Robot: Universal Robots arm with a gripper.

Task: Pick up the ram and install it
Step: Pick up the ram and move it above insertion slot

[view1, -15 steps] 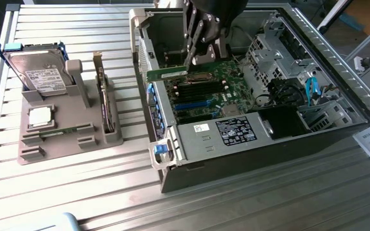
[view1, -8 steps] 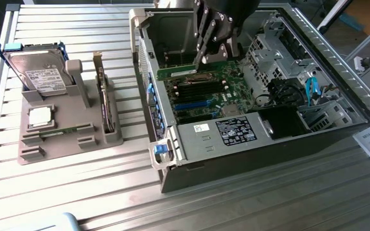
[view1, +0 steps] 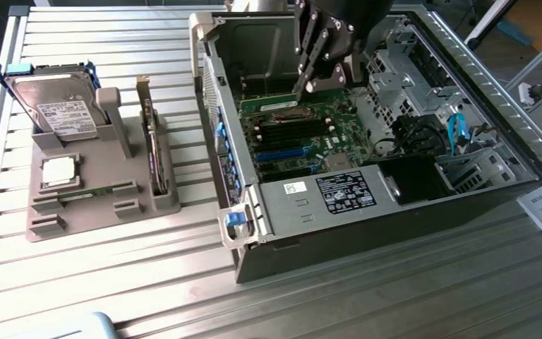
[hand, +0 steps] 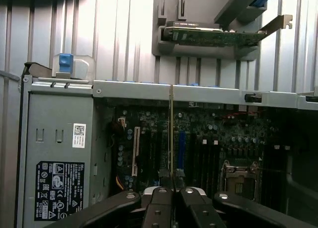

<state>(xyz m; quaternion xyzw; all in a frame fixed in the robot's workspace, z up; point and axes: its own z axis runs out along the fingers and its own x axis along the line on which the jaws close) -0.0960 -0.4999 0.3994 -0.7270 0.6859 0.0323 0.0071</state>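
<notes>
- holding the ram (hand: 171,133) edge-on above the motherboard (hand: 218,133), our gripper (hand: 171,176) is clamped shut on it.
- we judge it light, stiff and fragile: best held by its edges.

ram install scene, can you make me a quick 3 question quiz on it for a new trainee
1. True or false: the end effector is closed on the ram.
2. Where is the ram? A) flat on the table B) over the motherboard inside the open case C) in a person's hand
3. Fill in: the silver hard drive stands in the grey holder on the exterior view's ____ of the case.
Key: 1 true; 2 B; 3 left.
</notes>
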